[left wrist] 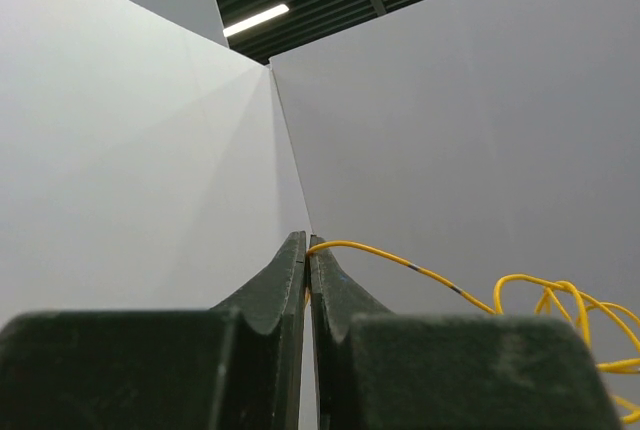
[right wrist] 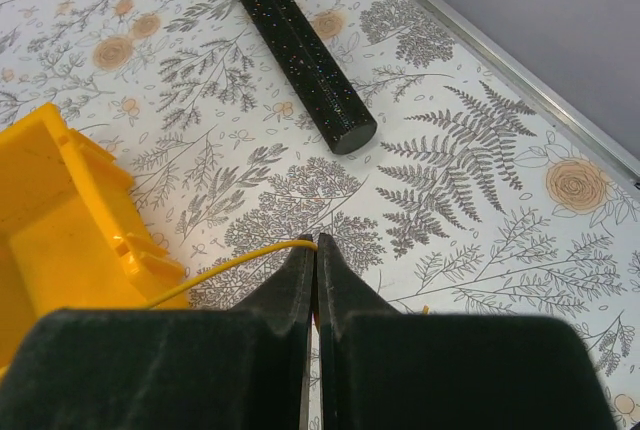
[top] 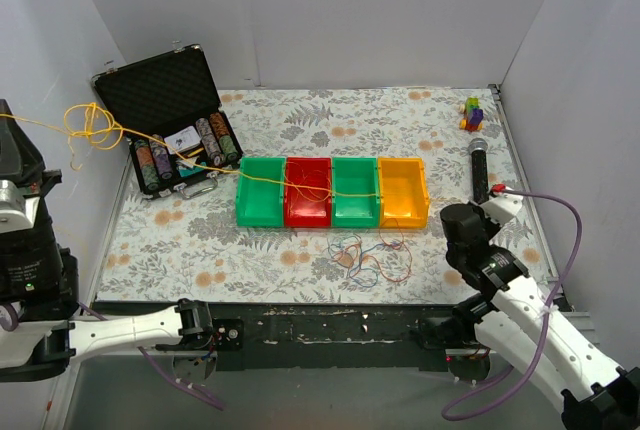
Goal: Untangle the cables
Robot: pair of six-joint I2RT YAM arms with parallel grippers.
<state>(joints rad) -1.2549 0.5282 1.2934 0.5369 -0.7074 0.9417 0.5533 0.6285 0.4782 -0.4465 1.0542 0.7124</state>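
Your left pincer (left wrist: 308, 250) and right pincer (right wrist: 316, 252) are each clamped tight on the thin yellow wire cable (top: 94, 126), seemingly one strand. The loose clump of coloured wires (top: 372, 258) lies on the floral-patterned table (top: 300, 120).

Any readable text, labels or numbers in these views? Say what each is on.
Nothing is readable in any view.
White card in the black case: dark print, too small to read.
Black arm housing at the left edge: small green mark, too blurred to read.
Microphone and yellow bin: no markings visible.
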